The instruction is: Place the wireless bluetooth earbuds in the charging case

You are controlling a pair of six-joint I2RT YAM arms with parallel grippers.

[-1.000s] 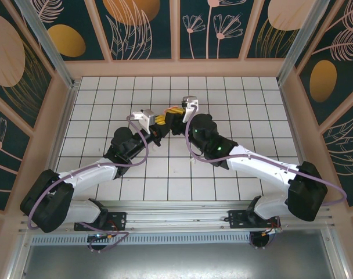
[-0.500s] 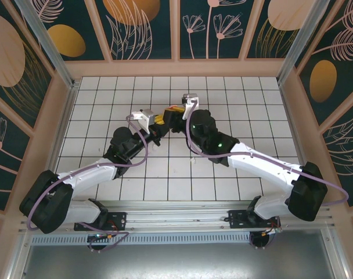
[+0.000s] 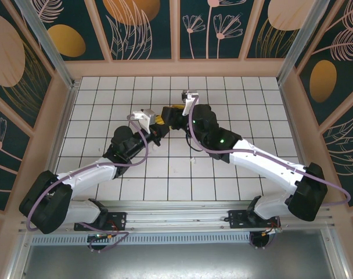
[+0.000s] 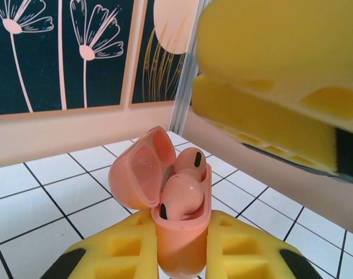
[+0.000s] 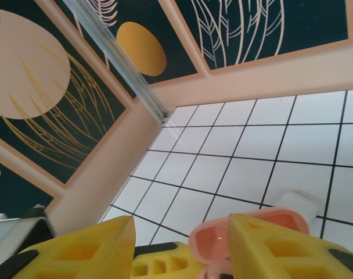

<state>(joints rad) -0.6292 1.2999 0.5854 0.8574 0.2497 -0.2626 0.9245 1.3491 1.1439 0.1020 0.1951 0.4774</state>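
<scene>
In the left wrist view, a salmon-pink charging case (image 4: 182, 232) stands upright with my left gripper (image 4: 179, 256) shut on its body. Its lid (image 4: 139, 174) is swung open to the left. Two salmon-pink earbuds (image 4: 181, 197) sit in the case, one behind the other. A yellow finger of the right gripper (image 4: 269, 75) hangs close above it at upper right. In the right wrist view, my right gripper (image 5: 179, 244) is open, and the pink lid (image 5: 223, 238) shows between its fingers. From above, the left gripper (image 3: 161, 121) and right gripper (image 3: 175, 113) meet mid-table.
A tiny white piece (image 3: 193, 158) lies on the white tiled floor (image 3: 107, 93) under the right arm. Peach walls (image 3: 176, 67) close in the tiles at the back and on both sides. A white block (image 5: 298, 203) shows just behind the lid.
The right arm has raised its gripper a little. The left arm has stayed still with the case in its grip.
</scene>
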